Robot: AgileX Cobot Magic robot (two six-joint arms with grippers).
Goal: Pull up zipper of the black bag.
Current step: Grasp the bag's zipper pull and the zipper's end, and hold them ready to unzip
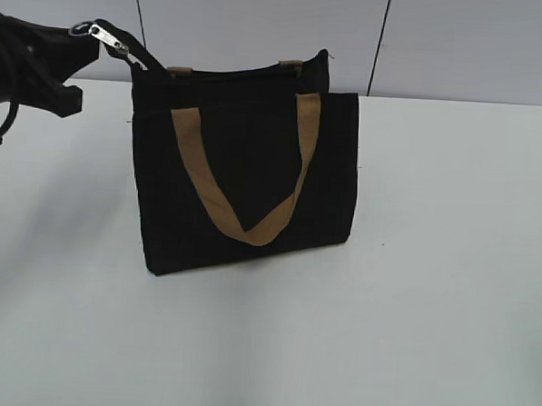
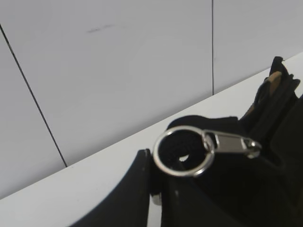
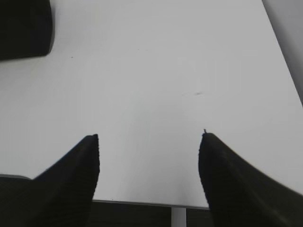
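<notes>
The black bag (image 1: 246, 165) stands upright mid-table, its tan strap handles hanging down the front. The zipper's black tape runs from the bag's top left corner out to the left. Its silver pull tab (image 1: 107, 40) and ring sit at that far end. My left gripper (image 1: 77, 38) is shut at the ring and holds the zipper end up and away from the bag. In the left wrist view the ring (image 2: 182, 151) and the pull tab (image 2: 234, 143) lie just above my shut fingers (image 2: 152, 165). My right gripper (image 3: 149, 142) is open and empty over bare table.
The white table (image 1: 429, 311) carries only the bag. A grey panelled wall (image 1: 262, 21) stands behind it. A corner of the bag (image 3: 23, 28) shows at the top left of the right wrist view. The table's edge (image 3: 142, 203) lies just under the right fingers.
</notes>
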